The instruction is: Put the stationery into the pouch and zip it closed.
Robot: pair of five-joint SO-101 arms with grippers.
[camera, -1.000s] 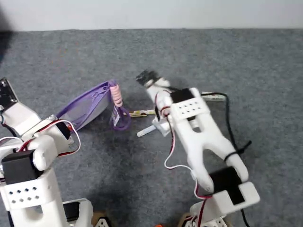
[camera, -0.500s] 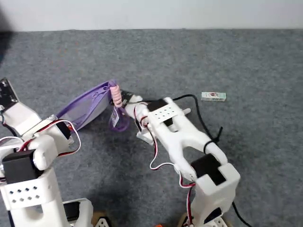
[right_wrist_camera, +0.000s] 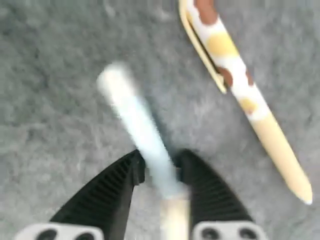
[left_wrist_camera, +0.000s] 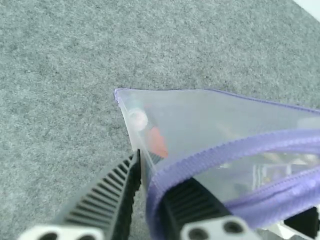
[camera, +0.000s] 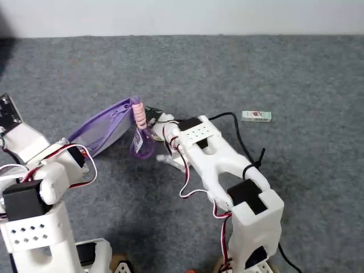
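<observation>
A clear pouch [camera: 105, 126] with purple zip edging lies tilted left of centre, its pink zip pull [camera: 138, 114] at the far end. My left gripper [camera: 78, 149] is shut on its near corner; in the left wrist view the fingers [left_wrist_camera: 117, 197] clamp the pouch [left_wrist_camera: 225, 135] edge. My right gripper [right_wrist_camera: 160, 175] is down beside the pouch mouth, closing on a white pen [right_wrist_camera: 142, 135]. A yellow pen with brown spots [right_wrist_camera: 240, 85] lies on the carpet just past it. In the high view the right arm [camera: 199, 139] covers both pens. A small eraser [camera: 256, 116] lies to the right.
Grey carpet [camera: 296, 68] covers the whole table, with a pale wall along the back. A purple loop [camera: 145, 145] hangs from the pouch near the right gripper. The right arm's black cable [camera: 239, 136] trails toward the eraser.
The right arm shifted a little left over the pens by the pouch mouth and came down on the white pen. The left arm and pouch stayed still.
</observation>
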